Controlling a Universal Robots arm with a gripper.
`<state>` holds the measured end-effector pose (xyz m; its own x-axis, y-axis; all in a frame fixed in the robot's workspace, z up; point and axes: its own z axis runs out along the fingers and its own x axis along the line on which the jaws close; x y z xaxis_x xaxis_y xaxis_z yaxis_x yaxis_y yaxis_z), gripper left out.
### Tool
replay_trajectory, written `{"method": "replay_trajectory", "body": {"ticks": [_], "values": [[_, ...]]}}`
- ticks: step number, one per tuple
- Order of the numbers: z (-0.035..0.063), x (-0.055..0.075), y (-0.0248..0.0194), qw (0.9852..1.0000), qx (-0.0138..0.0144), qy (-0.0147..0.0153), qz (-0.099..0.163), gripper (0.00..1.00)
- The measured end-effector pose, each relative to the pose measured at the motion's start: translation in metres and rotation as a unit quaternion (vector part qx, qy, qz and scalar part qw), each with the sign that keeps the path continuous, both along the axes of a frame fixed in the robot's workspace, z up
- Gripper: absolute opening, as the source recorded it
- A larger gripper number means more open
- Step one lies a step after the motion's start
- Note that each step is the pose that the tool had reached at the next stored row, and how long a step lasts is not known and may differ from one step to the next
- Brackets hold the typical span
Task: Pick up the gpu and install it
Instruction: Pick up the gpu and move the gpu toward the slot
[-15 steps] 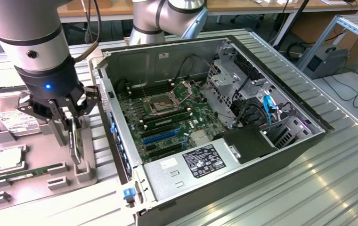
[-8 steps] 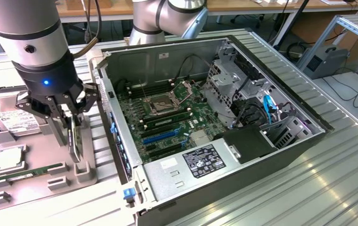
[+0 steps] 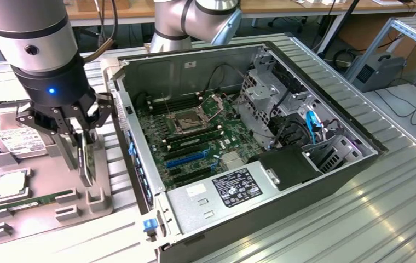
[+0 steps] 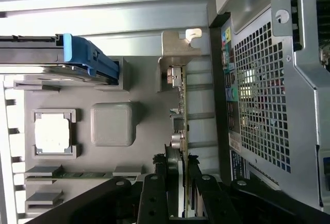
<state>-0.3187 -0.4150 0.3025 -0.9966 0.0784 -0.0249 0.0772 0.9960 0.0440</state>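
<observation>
While the exterior view has the gripper (image 3: 79, 159) above the tray (image 3: 44, 170), it looks clamped on the gpu (image 3: 86, 172), which is held on edge beside the case (image 3: 193, 66). Wrist view: fingers (image 4: 154, 198) pinch the card's edge, bracket (image 4: 179, 54) at the far end. Pickup step, I'd say. Any further lift needs a straight pull with the card kept upright.

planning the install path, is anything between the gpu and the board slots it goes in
The pincer is at the gpu, which it holds upright above its tray. Between it and the blue motherboard slots stands the case wall. The slots themselves look bare.
</observation>
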Motion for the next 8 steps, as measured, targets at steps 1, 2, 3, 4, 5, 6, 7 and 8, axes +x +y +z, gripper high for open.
{"method": "replay_trajectory", "body": {"ticks": [1, 2, 3, 4, 5, 6, 7, 8], "values": [[0.0008, 0.000, 0.0000, 1.0000, 0.0000, 0.0000, 0.000, 0.27], [0.0022, 0.000, 0.0001, 1.0000, 0.0000, 0.0000, 0.000, 0.27], [0.0071, 0.000, 0.0003, 1.0000, 0.0000, 0.0000, 0.000, 0.27], [0.0101, 0.000, 0.0003, 1.0000, 0.0000, 0.0000, 0.000, 0.27], [0.0135, 0.000, 0.0004, 1.0000, 0.0000, 0.0000, 0.000, 0.27], [0.0169, 0.000, 0.0005, 1.0000, 0.0000, 0.0000, 0.000, 0.27], [0.0261, 0.000, 0.0005, 1.0000, 0.0000, 0.0000, 0.000, 0.27], [0.0310, 0.000, 0.0005, 1.0000, 0.0000, 0.0000, 0.000, 0.27]]}}
